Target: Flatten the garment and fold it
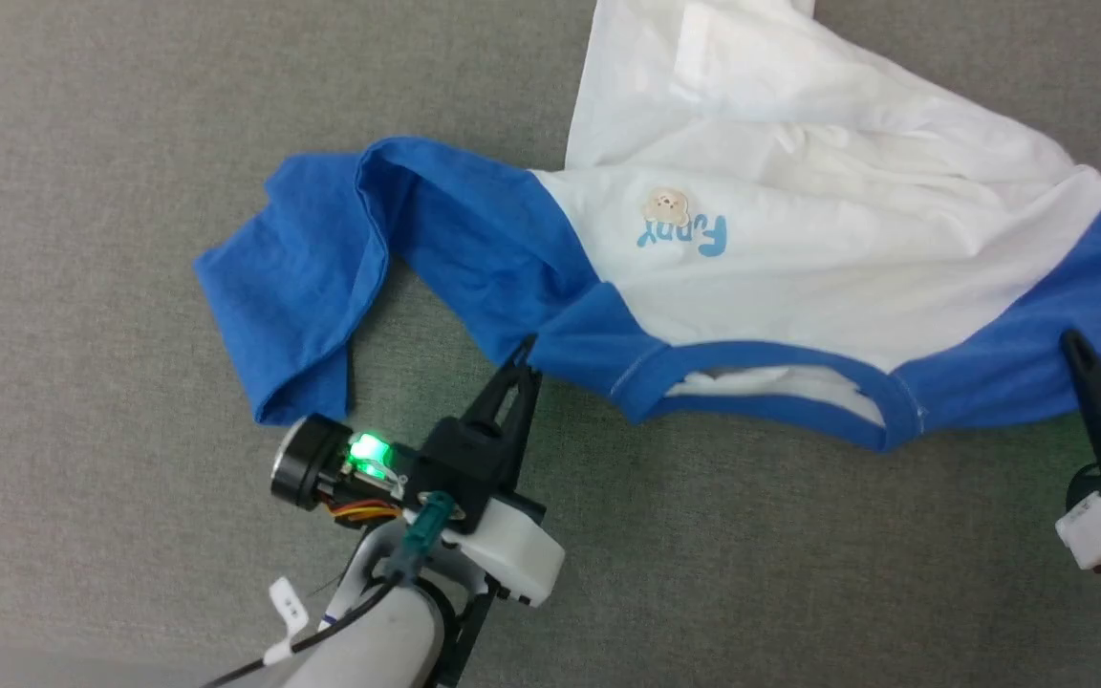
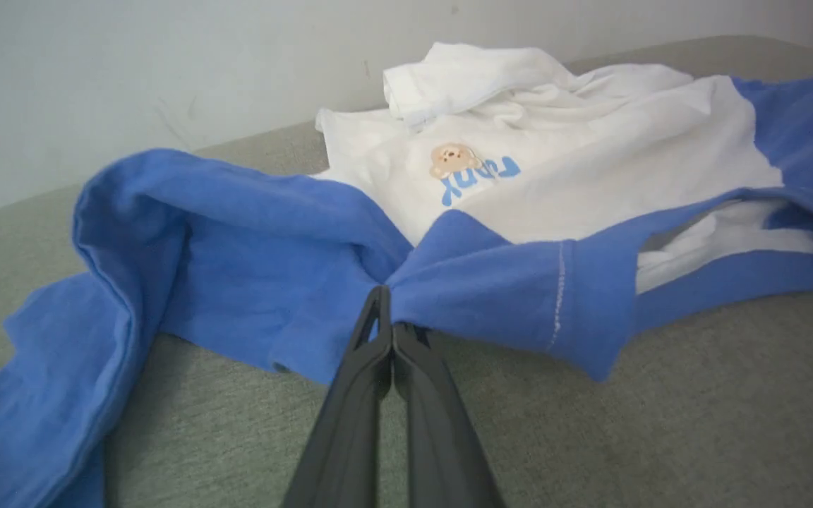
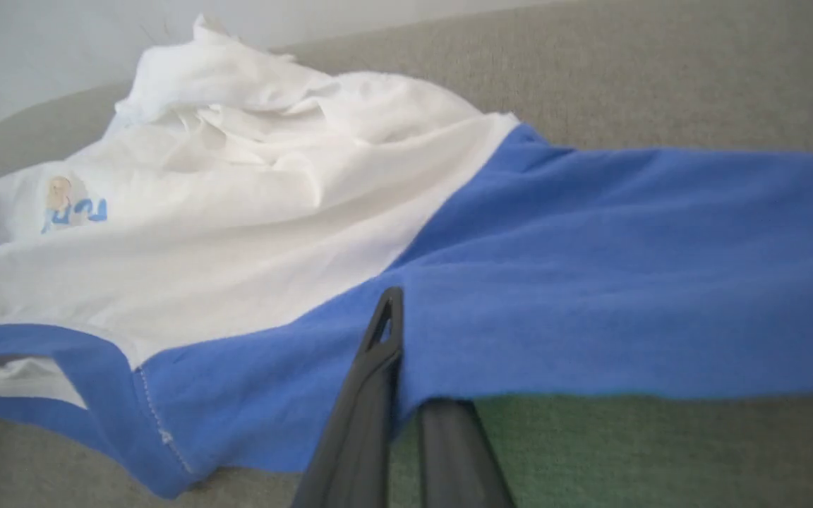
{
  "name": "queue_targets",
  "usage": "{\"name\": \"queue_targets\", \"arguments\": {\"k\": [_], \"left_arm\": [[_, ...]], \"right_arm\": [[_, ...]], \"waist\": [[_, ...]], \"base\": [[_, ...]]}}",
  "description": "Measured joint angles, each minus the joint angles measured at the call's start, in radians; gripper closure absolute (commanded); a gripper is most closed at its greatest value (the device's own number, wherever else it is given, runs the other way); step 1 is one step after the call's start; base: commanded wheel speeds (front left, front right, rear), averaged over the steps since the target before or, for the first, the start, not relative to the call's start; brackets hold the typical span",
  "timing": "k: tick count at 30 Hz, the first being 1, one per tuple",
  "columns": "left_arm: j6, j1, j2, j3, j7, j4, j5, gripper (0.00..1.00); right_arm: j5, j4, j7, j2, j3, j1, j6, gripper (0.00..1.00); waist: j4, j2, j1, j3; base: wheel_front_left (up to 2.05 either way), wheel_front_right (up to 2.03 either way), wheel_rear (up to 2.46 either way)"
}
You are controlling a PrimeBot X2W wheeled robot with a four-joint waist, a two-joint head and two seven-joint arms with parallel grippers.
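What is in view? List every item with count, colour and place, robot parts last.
T-shirt: one, white with blue sleeves, shoulders and neckband; lying rumpled on the surface, neckband toward the robot.
Bear picture: one, tan; on the white chest.
Lettering: one word, light blue; beside the bear.
Surface: one, grey; under the shirt.
Wall: one, pale; behind the surface.
Left pincer: one, dark; shut on the blue shoulder left of the neckband.
Right pincer: one, dark; shut on the blue shoulder at the right.
Green light: one; on the left wrist.
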Motion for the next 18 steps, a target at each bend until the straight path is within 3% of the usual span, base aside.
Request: {"name": "queue_targets", "arguments": {"k": [9, 18], "left_arm": [[0.014, -0.045, 0.004, 0.074, -0.052, -0.154, -0.048, 1.0], [-0.03, -0.276, 0.054, 0.154, 0.068, -0.243, -0.059, 1.0]], "right_arm": [[0.009, -0.176, -0.068, 0.009, 0.015, -0.072, 0.0, 1.0], [0.01, -0.231, -0.018, -0.046, 0.083, -0.356, 0.0, 1.0]], "waist": [[-0.024, 0.0, -0.0002, -0.1], [-0.063, 0.0, -0.0002, -0.224]], "base": [[0.0, 0.0, 0.0], [0.0, 0.0, 0.0]]}}
